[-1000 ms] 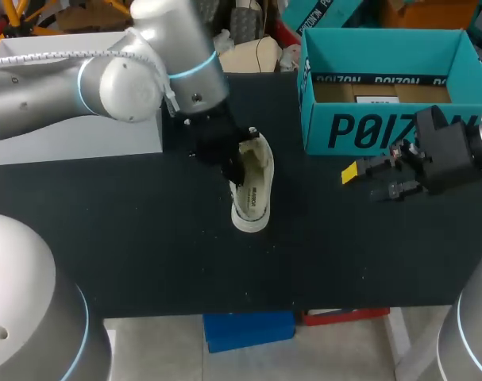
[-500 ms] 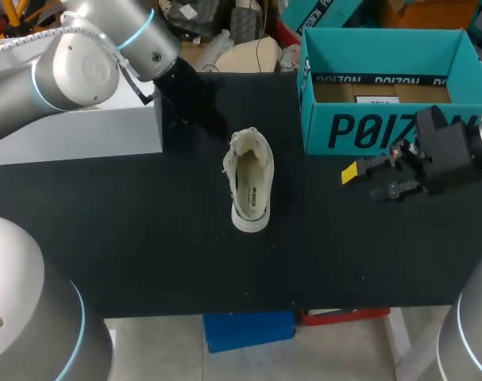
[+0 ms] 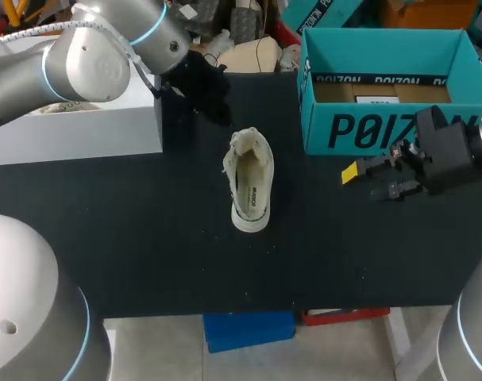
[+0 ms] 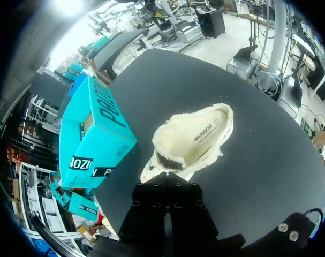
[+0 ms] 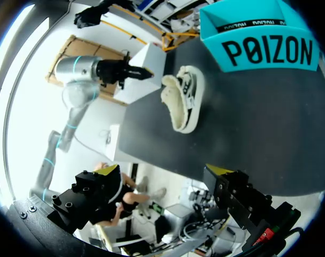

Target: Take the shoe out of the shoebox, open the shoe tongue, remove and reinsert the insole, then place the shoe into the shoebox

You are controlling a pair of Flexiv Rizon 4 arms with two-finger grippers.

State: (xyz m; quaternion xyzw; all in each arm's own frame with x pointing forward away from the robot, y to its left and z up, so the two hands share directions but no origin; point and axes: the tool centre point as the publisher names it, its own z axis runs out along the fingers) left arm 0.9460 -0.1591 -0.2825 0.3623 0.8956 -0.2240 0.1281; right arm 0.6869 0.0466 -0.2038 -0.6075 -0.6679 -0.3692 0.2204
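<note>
Two arms share the black table [image 3: 145,238], and neither touches the shoe [image 3: 248,182]. That shoe stands on its sole near the middle of the table, out of the teal shoebox [image 3: 368,131] and apart from it, its length running from the near edge toward the far one. Its mouth faces up, showing a pale fleecy lining with the insole lying inside.

From the left wrist view the shoe [image 4: 191,142] sits just ahead of and below the left gripper [image 4: 167,198], whose two dark fingers are pressed together with only a thin seam between them and nothing held. The shoebox [image 4: 95,134] stands off to one side of the shoe. From above, the left gripper [image 3: 213,103] hangs over the far part of the table, between a white box [image 3: 82,131] and the shoebox, a little beyond the shoe's far end.

At the front of the shoebox, high over the table, the right gripper [image 3: 360,182] points toward the shoe from the side. In its own view the right gripper [image 5: 165,171] has its yellow-tipped fingers [image 5: 108,170] spread wide with nothing between them; the shoe [image 5: 182,101] lies well ahead, the open-topped shoebox [image 5: 264,37] beyond it to one side, and the closed left gripper [image 5: 133,72] is poised beyond the shoe
</note>
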